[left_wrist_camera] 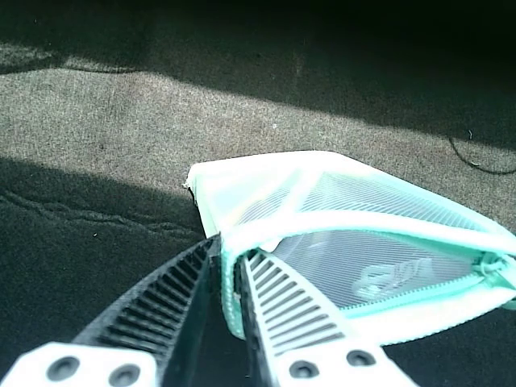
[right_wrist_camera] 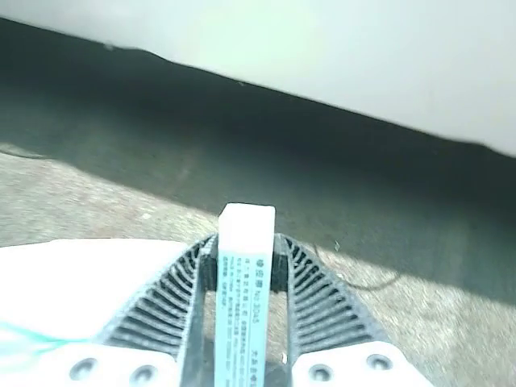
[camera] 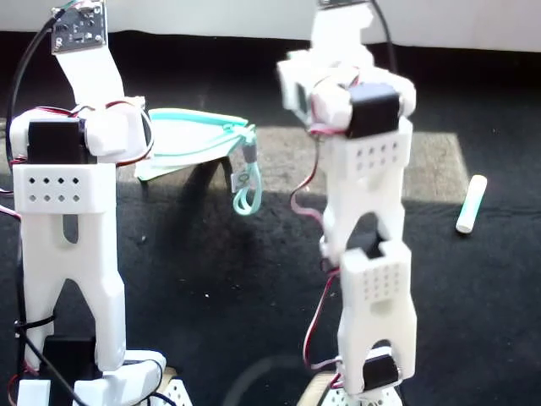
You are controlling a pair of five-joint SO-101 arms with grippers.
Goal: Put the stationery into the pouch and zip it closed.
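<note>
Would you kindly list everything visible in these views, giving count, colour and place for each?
pouch: one, mint green and white mesh, held above the table in front of the left arm, mouth open
zip pull loop: one, mint, hanging from the pouch's end
eraser: one, white in a pale blue sleeve, held above the table
stick-shaped item: one, white, lying on the table on the right arm's side
table: one, black cloth with a sunlit strip
left gripper: one, dark ribbed fingers, clamped on the pouch's edge
right gripper: one, dark ribbed fingers, closed on the eraser
</note>
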